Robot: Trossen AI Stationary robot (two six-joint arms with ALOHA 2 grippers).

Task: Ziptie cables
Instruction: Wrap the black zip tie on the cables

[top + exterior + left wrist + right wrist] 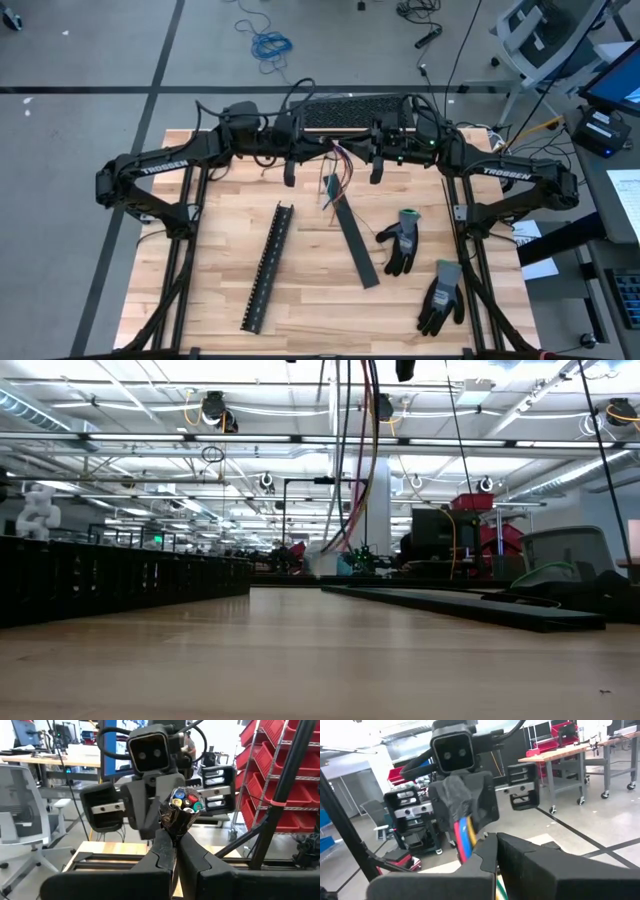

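- The wooden table (220,170) fills the lower centre of the high view, with both arms raised over its upper edge.
- The black slotted strip (267,267) is laid left of centre; a flat black strip (355,245) lies right of it.
- Two gloves (403,240) are seen at the lower right.
- The left gripper (175,851) is clamped shut on the cables (338,160), upper centre.
- The right gripper (492,851) is likewise closed beside the cables, whose ends hang toward the table.
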